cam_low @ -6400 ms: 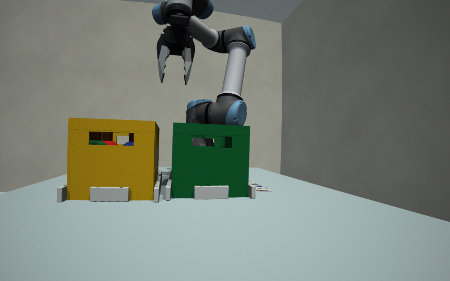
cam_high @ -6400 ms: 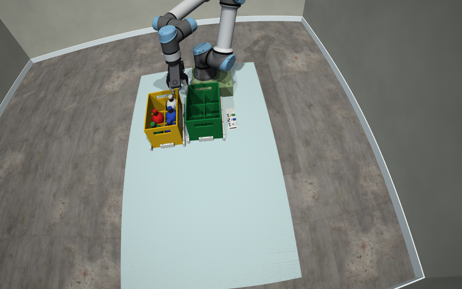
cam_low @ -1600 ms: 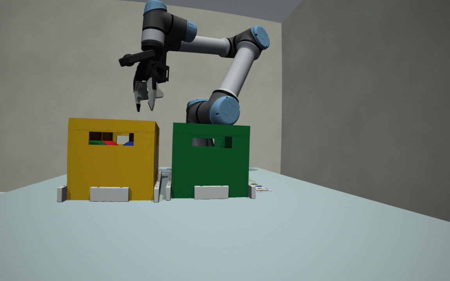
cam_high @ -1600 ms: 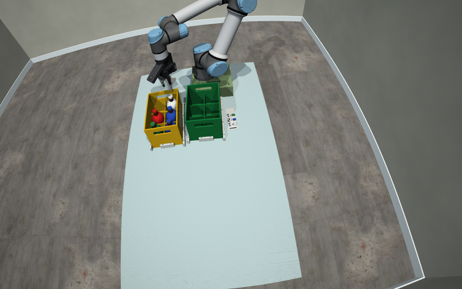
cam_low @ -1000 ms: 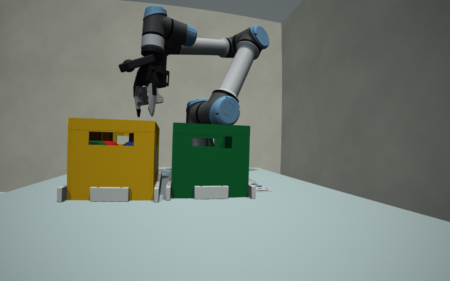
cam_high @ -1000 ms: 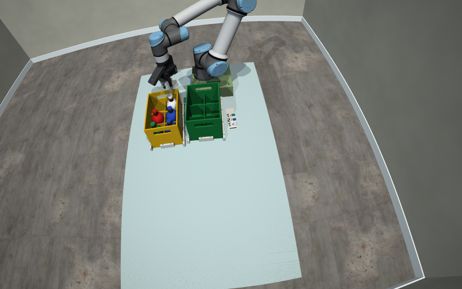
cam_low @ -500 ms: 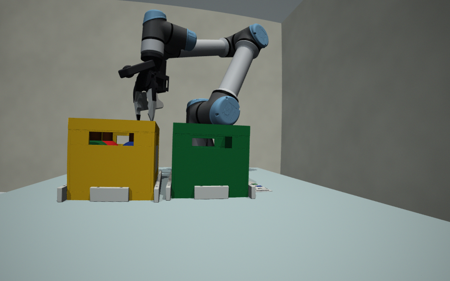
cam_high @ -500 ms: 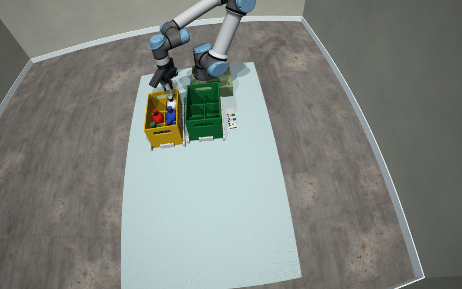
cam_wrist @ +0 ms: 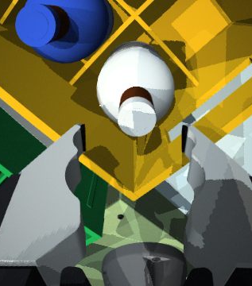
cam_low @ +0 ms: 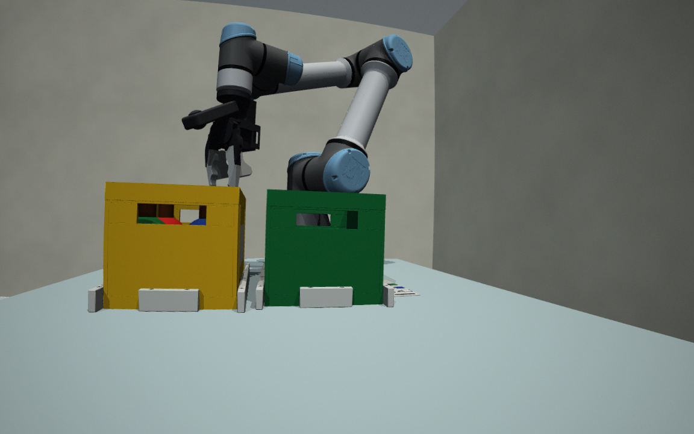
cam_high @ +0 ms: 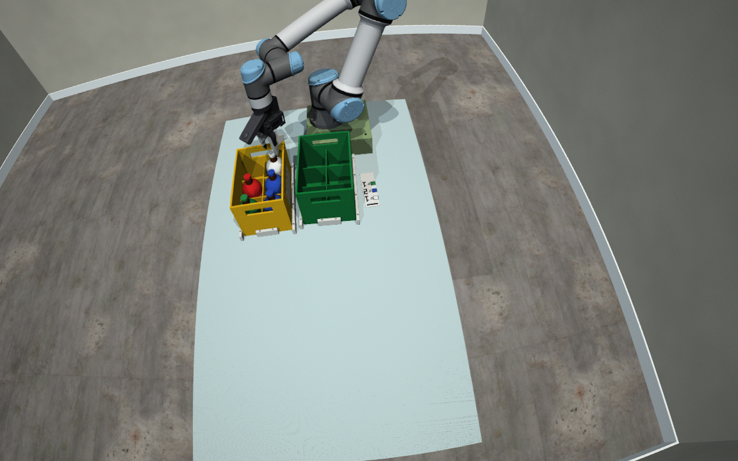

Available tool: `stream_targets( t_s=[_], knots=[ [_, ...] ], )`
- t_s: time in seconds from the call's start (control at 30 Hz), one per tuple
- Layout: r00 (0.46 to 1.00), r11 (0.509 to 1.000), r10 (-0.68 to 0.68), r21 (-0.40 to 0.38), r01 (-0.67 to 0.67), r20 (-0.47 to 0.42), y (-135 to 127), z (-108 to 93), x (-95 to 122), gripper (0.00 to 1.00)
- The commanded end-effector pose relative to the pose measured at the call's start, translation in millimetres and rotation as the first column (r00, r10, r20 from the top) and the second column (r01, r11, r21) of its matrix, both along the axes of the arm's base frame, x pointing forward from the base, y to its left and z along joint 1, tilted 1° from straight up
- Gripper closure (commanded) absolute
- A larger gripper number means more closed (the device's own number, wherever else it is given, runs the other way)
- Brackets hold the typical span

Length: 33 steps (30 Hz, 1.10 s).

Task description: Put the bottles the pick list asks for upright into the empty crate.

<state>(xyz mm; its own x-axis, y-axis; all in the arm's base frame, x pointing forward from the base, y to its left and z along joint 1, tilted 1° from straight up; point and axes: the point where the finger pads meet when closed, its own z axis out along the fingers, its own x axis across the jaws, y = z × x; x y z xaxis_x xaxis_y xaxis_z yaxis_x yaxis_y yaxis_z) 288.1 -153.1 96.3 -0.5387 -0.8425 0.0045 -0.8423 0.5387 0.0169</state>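
The yellow crate (cam_high: 262, 192) holds a white bottle (cam_high: 273, 164), a blue bottle (cam_high: 271, 184), a red bottle (cam_high: 251, 186) and a green bottle (cam_high: 245, 200). The green crate (cam_high: 325, 176) to its right is empty. The pick list (cam_high: 369, 189) lies right of the green crate. My gripper (cam_high: 269, 141) hangs just above the yellow crate's far right corner, over the white bottle. In the wrist view the fingers stand apart with nothing between them, and the white bottle's cap (cam_wrist: 137, 117) lies just ahead of the fingertips. The gripper (cam_low: 224, 176) shows at rim height in the exterior view.
Grey brackets (cam_low: 168, 299) sit at the crates' bases. The robot base (cam_high: 337, 117) stands on a green block behind the green crate. The yellow crate's thin dividers (cam_wrist: 149, 36) surround the white bottle's cell. Another blue bottle (cam_wrist: 63, 28) stands in the adjacent cell.
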Motion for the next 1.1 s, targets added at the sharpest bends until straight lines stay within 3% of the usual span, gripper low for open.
stream_targets(
  t_s=[0.0, 0.7, 1.07],
  knots=[
    [1.000, 1.000, -0.002, -0.001, 0.002, -0.001, -1, -9, 0, 0.62],
    [1.000, 1.000, -0.002, -0.001, 0.002, -0.001, -1, -35, -1, 0.62],
    [1.000, 1.000, -0.001, -0.004, 0.001, 0.002, -2, -33, 0, 0.62]
  ],
)
